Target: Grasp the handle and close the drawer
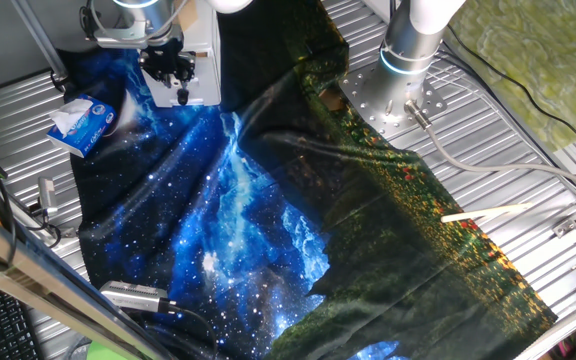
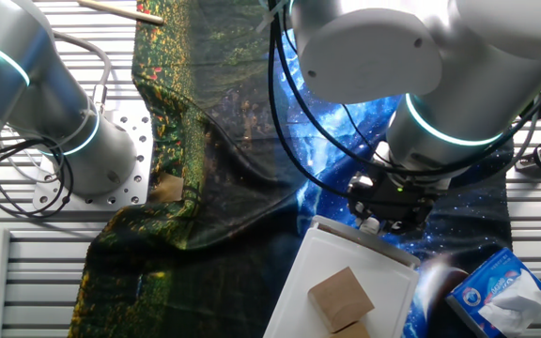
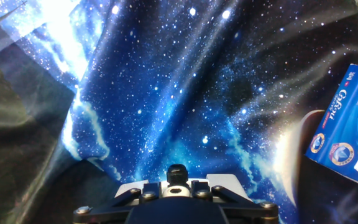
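Note:
The white drawer (image 2: 346,258) sits at the edge of the starry blue cloth, with tan-brown blocks showing in it. It also shows in one fixed view (image 1: 200,60) and as a white front in the hand view (image 3: 225,184). Its small round black handle (image 3: 178,191) lies just beyond my dark fingertips. My gripper (image 3: 177,184) is not holding the handle. In the fixed views the gripper (image 1: 173,72) (image 2: 388,208) is pressed against the drawer front, and in one of them the knob shows below it.
A blue-and-white tissue packet (image 1: 83,122) (image 2: 501,293) (image 3: 353,124) lies beside the drawer. A second arm's base (image 1: 398,95) (image 2: 73,141) stands on the metal table. A wooden stick (image 1: 488,212) and a small camera (image 1: 133,295) lie near the cloth's edges.

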Tool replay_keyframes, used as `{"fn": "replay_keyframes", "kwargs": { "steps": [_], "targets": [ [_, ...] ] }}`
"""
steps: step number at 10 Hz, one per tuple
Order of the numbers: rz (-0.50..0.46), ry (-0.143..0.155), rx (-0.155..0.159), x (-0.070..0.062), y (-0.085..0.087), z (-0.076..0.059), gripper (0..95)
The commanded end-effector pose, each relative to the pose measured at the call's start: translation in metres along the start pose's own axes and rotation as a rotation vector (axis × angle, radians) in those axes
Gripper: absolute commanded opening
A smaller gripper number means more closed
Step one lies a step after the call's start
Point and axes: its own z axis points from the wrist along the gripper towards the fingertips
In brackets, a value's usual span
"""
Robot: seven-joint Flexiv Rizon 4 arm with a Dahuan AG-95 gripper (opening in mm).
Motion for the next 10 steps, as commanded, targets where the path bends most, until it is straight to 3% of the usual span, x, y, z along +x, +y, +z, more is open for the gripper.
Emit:
{"fn": "replay_keyframes", "kwargs": {
  "steps": [1, 10],
  "targets": [
    [-0.006, 0.002, 0.001, 0.0033, 0.0007, -0.0011, 0.0],
    [-0.015, -0.002, 0.006, 0.0112, 0.0025, 0.0022, 0.0]
  ]
}}
